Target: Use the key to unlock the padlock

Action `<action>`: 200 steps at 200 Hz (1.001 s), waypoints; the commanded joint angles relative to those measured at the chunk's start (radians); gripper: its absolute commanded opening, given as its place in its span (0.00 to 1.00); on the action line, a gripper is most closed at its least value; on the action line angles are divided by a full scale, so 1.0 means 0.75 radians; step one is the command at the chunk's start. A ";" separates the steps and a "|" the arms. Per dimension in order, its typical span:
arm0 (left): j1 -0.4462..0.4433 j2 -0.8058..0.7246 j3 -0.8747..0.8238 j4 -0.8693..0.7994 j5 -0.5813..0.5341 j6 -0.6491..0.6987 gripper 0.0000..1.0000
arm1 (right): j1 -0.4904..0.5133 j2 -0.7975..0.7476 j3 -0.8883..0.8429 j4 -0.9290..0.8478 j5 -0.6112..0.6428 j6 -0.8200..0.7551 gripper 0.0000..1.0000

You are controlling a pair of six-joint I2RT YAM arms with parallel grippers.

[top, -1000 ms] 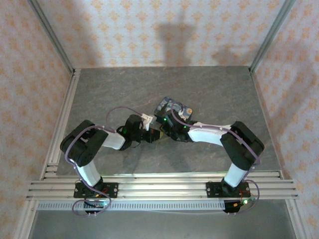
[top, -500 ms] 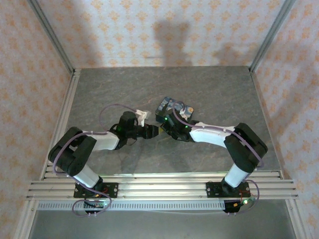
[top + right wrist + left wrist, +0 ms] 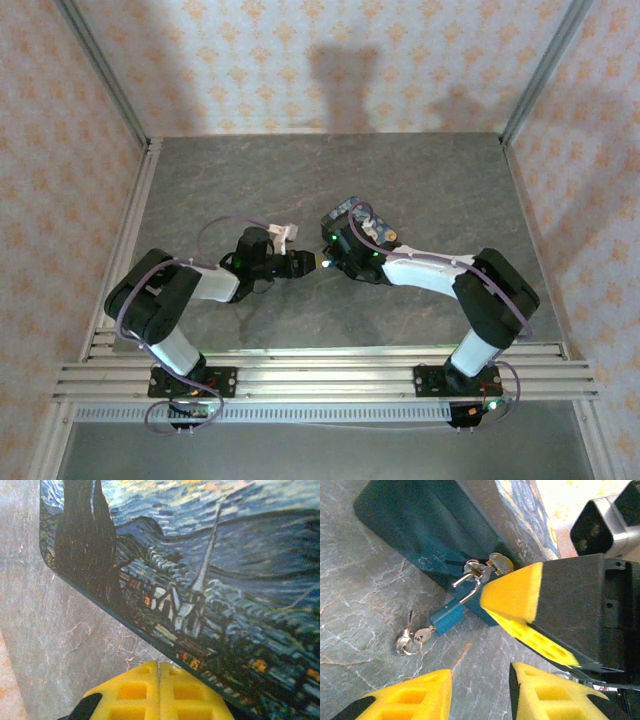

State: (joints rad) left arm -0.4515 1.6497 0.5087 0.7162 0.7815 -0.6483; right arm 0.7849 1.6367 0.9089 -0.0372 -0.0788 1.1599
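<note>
The padlock (image 3: 447, 619) hung by its thin shackle (image 3: 469, 591) from the clasp on the front of the blue painted tin (image 3: 420, 525), its small body tilted down toward the counter (image 3: 355, 590). The key (image 3: 423, 633) stuck out of the body's lower end, seemingly already in the keyhole, with a ring (image 3: 404, 645) and a spare key trailing from it onto the stone.

The left claw (image 3: 480, 672) hovered just short of them, its fingers moderately apart and holding nothing. The right claw (image 3: 159, 667) had its pads pressed together with nothing visible between them, its tip right against the tin beside the clasp.

To my eye both pieces were feather-light, hard and slick. The lock would swing on its shackle at any nudge, and the key's flat head looked like the only sensible place to pinch. I'd take it across the faces so that it could be twisted.

The loose ring could snag a finger. The right claw's wedge also crowded the clasp, leaving little room to come in from that side.
</note>
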 commanded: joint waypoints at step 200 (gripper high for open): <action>-0.018 0.207 0.426 -0.528 0.014 0.660 0.37 | 0.011 -0.571 -0.269 -0.316 0.154 -0.066 0.33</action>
State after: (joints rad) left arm -0.4629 1.7851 0.7780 0.3565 0.7578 -0.2161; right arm 0.7849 1.2678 0.7368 -0.2260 0.0051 1.1446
